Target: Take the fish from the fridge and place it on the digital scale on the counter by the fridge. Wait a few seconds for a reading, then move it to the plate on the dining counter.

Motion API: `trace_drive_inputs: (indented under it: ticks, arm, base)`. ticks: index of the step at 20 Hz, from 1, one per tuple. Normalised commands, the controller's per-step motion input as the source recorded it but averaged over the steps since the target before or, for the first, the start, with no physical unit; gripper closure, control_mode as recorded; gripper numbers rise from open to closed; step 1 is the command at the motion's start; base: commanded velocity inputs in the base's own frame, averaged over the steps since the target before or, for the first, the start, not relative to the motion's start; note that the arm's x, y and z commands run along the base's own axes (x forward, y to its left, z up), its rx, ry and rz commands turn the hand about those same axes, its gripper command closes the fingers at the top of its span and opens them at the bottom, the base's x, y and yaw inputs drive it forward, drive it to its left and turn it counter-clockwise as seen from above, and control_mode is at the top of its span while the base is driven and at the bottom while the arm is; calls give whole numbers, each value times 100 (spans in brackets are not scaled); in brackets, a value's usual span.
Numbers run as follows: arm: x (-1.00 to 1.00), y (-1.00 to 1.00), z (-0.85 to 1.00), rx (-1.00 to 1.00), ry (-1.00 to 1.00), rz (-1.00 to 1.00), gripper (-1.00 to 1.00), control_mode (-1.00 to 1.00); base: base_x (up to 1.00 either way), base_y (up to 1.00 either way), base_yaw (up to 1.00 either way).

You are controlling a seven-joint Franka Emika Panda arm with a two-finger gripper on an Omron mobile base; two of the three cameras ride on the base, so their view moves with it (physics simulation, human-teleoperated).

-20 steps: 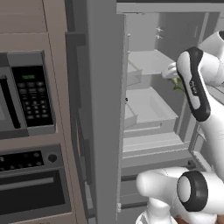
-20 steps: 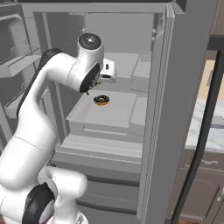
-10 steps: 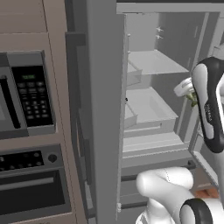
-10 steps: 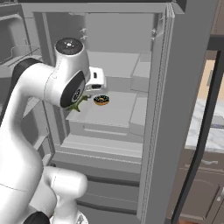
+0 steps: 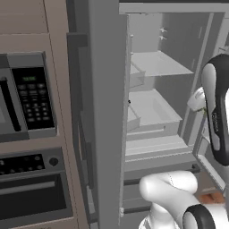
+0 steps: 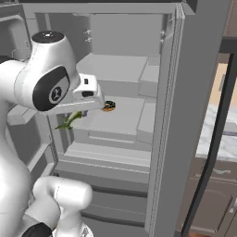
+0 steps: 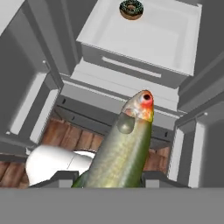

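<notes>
The fridge [image 6: 121, 115] stands open, its pale shelves and drawers showing. My gripper [image 7: 113, 178] is shut on the fish [image 7: 127, 146], an olive-green body with a reddish head that points away from the hand. In the right base view the fish [image 6: 69, 121] hangs below my hand, in front of the fridge's left side and outside the shelves. In the left base view my hand [image 5: 197, 99] sits at the right edge of the fridge [image 5: 152, 107] opening. The digital scale and the plate are out of view.
A chocolate doughnut [image 6: 109, 106] lies on the middle shelf tray [image 7: 183, 39]. The left door [image 5: 105, 112] stands edge-on beside a microwave [image 5: 27, 96] and an oven [image 5: 31, 192]. Right of the other door [image 6: 173, 115], a pale marble counter top [image 6: 223, 136] shows.
My arm has pulled back out of the fridge toward the base, carrying the fish away from the shelf with the doughnut. The grip on the fish is unchanged.
</notes>
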Motion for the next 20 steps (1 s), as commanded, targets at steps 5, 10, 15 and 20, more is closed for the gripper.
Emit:
trace_drive_inputs:
  ticks: [5, 10, 15, 20]
  arm:
    - [-79, 0, -42, -1, 9, 0, 100, -100]
    - [-70, 0, -31, 0, -8, 0, 100, -100]
    - [-18, 0, 0, 0, -1, 0, 100, -100]
    - [0, 0, 0, 0, 0, 0, 100, -100]
  base:
    - [0, 0, 0]
    - [0, 0, 0]
    - [0, 0, 0]
    - [0, 0, 0]
